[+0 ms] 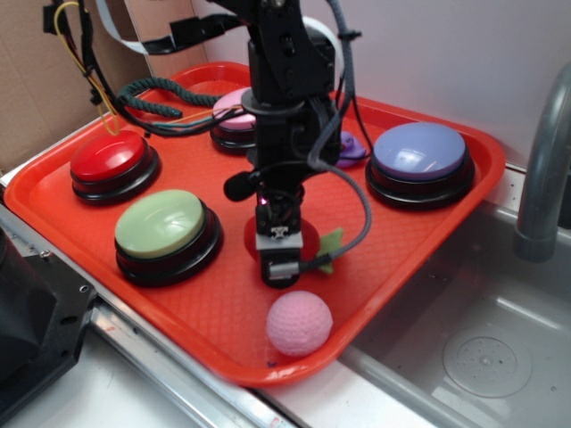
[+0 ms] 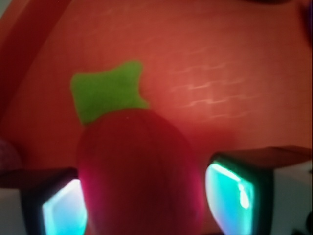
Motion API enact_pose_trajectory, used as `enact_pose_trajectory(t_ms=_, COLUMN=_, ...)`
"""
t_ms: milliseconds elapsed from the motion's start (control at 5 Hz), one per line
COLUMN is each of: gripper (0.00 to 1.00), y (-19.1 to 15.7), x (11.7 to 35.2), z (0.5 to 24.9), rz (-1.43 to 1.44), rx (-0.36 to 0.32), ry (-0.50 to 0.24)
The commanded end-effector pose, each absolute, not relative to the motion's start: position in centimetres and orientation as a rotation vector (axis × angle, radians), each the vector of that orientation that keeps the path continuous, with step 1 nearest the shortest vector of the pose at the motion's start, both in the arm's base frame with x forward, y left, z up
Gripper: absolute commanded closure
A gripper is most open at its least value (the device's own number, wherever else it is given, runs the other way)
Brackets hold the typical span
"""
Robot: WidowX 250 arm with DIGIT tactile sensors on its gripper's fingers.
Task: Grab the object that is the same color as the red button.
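Toward the tray's (image 1: pixel 428 232) left edge sat the red button (image 1: pixel 109 156); mid-tray lay the plush strawberry (image 2: pixel 139 171), leaf (image 2: pixel 108 93) pointing right. Straddling it, the tool (image 1: pixel 280 266) stood open, pads (image 2: pixel 230 193) flanking the body. Closing squarely across that belly seemed best before lifting.

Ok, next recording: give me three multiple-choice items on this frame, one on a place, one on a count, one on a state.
1. The fuzzy red plush strawberry lies:
A between the pincer's fingers
B on the green button
C in the sink

2. Dome buttons on the orange plastic tray:
A two
B four
C six

3. The pincer is:
A raised above the tray
B down around the strawberry
C gripping the pink dimpled ball

Answers: 1 A, the wrist view shows a finger on each side. 2 B, red, green, pink, lavender. 3 B, lowered over it; the ball sits apart.
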State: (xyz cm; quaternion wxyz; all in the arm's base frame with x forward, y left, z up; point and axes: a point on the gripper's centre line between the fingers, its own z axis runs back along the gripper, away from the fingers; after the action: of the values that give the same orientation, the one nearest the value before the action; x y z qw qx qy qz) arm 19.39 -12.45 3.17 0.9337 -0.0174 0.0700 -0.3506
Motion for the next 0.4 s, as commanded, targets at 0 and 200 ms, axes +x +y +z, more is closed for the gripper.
enact_pose_trajectory(t_ms=0, gripper=1.00, y=-11.5, x=18.7, z=2.5, rz=-0.620, rx=-0.018, ry=0.127)
enact_pose_trajectory(t_ms=200, gripper=1.00, y=-9.8, x=18.8, z=7.4, rz=-0.442, rx=0.087, ry=0.057)
